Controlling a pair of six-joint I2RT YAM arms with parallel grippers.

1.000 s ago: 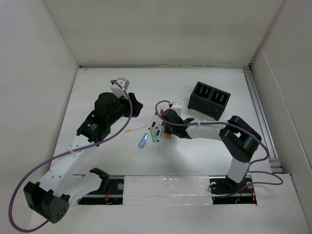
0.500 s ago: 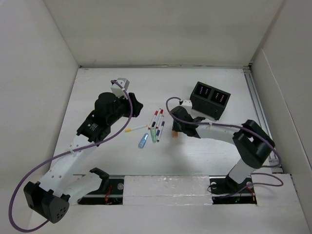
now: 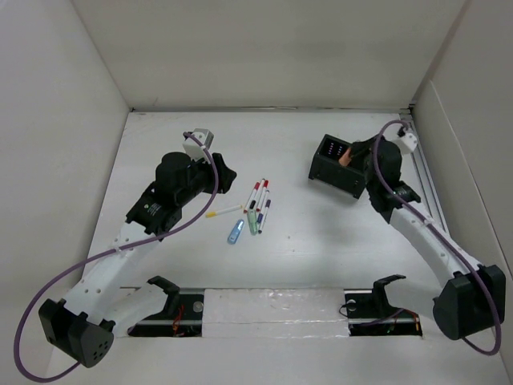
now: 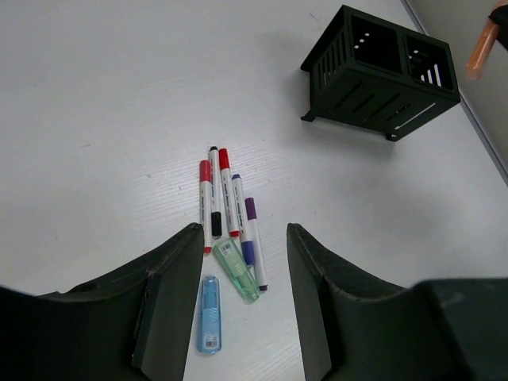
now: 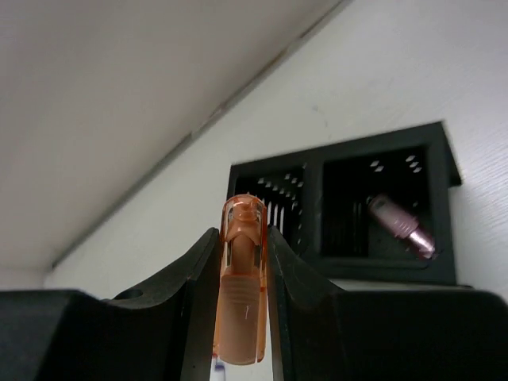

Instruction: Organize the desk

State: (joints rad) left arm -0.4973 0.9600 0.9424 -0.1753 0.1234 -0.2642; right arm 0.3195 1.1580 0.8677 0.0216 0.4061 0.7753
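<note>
Right wrist: pinched orange stick (image 5: 242, 317) in right gripper (image 5: 240, 232) above organizer (image 5: 381, 270) holding one pink item (image 5: 397, 222); markers (image 4: 226, 202) outside pending, left gripper (image 4: 244, 230) agape.

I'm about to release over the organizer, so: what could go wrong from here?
The orange item, pinched in the right end effector, hangs over the organizer, not inside it; released here, it may clip the rim or divider and bounce out. It could also land on the pink item already in one compartment.

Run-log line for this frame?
right gripper: shut on orange translucent pen; by black slotted organizer box; left gripper: open, empty
</note>
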